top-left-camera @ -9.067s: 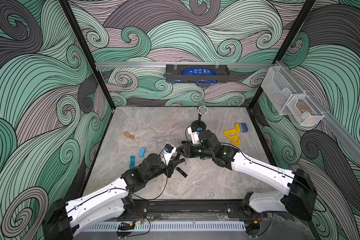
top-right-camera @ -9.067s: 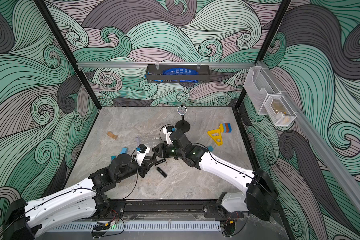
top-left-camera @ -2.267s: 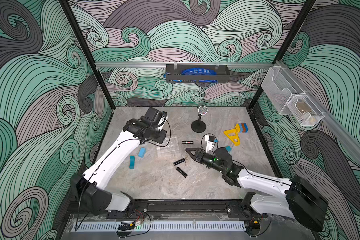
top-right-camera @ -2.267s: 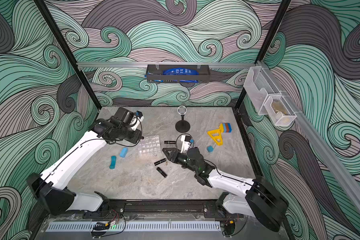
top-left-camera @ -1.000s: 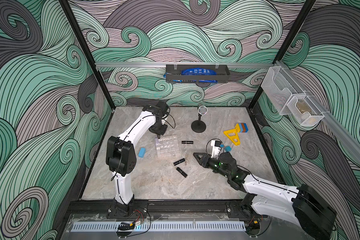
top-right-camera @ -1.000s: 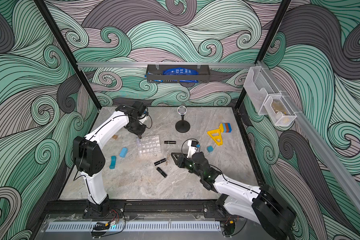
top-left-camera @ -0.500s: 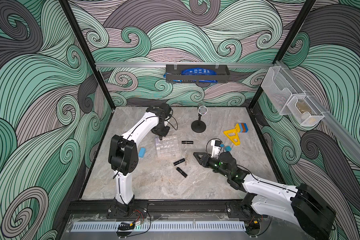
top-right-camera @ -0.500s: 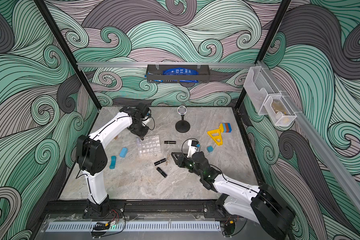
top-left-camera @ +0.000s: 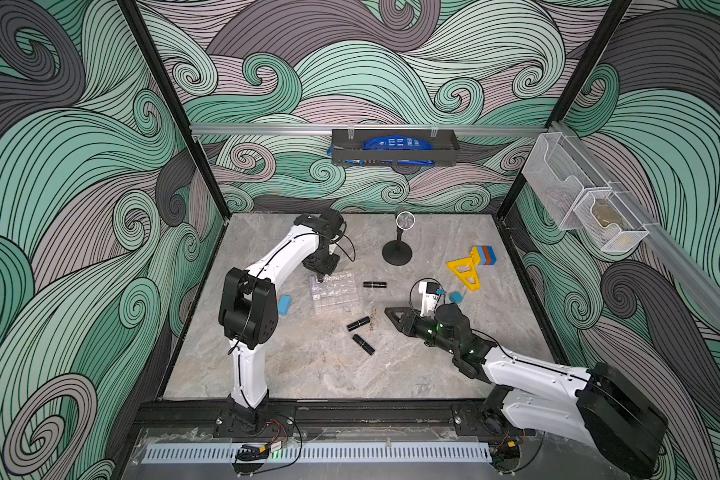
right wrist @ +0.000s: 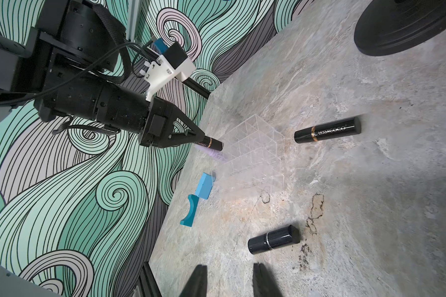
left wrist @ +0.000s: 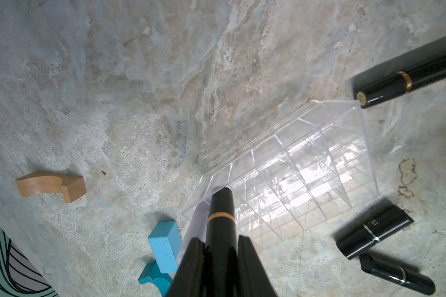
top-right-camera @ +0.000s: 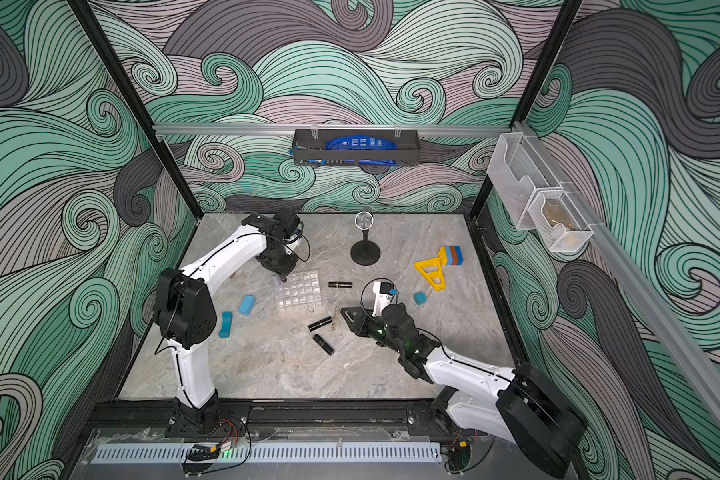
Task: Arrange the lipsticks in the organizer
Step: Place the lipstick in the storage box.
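Note:
The clear organizer lies mid-table. My left gripper is shut on a black lipstick with a gold band. The lipstick's tip hangs over the organizer's far-left corner cell, beside a pale lavender tube. Three more lipsticks lie flat on the table: one right of the organizer and two in front of it. My right gripper is open and low, just right of the front pair, holding nothing.
A black round-based stand is at the back. A yellow triangle piece, a striped block and a small blue cube lie to the right. Blue blocks and a wooden piece lie left of the organizer.
My left gripper has moved well back, left and down, to the organizer's corner, with the lipstick in it. The right arm has moved a little right and down.

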Controlling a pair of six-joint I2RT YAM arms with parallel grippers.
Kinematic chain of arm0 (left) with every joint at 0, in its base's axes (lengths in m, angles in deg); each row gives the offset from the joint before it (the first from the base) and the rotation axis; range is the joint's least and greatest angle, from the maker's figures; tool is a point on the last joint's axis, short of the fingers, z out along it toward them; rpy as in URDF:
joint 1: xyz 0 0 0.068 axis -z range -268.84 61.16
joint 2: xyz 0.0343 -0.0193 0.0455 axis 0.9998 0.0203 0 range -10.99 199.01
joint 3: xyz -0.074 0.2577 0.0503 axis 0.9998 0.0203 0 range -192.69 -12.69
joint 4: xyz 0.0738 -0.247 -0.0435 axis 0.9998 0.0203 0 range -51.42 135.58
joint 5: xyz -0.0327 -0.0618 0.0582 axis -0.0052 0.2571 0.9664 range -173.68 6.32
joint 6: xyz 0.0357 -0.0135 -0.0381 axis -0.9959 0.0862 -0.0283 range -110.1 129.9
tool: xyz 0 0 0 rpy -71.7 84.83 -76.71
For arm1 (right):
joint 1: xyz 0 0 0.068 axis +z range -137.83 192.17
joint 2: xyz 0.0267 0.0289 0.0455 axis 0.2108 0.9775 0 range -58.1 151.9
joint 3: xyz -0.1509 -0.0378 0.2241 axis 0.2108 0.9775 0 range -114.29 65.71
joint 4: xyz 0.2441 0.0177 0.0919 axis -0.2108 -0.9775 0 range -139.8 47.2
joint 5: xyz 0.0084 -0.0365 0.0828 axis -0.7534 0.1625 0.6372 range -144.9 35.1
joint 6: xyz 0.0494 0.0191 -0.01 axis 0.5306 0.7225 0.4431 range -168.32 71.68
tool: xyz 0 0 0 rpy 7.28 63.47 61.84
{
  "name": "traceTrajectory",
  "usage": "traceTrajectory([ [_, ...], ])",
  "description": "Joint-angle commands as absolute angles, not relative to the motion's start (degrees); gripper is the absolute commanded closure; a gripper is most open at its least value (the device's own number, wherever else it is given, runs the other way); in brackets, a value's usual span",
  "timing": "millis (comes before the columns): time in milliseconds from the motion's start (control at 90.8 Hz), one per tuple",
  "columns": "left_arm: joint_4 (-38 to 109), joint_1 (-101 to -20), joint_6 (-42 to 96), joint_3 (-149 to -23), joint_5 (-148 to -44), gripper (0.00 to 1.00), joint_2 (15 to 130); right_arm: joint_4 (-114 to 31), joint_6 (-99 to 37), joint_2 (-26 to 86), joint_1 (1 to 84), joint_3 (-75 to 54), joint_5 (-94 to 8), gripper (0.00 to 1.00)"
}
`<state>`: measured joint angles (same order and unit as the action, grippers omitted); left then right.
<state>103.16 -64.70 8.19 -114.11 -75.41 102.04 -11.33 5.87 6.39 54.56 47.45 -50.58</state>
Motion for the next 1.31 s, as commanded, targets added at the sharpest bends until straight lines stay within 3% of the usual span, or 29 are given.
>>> traceTrajectory([
  [0, 103.0, -64.6, 8.4, -114.6, -75.1, 1.00, 103.2, -11.1, 5.5, 6.7, 54.2, 46.1, -49.5, 0.66],
  [1024, 103.7, -64.6, 8.7, -115.8, -74.9, 0.86, 105.0, -10.0, 6.2, 6.9, 54.2, 46.4, -48.7, 0.67],
  [1299, 104.5, -64.5, 8.9, -117.2, -74.8, 0.75, 105.0, -10.1, 6.1, 6.9, 54.2, 46.2, -48.8, 0.68],
])
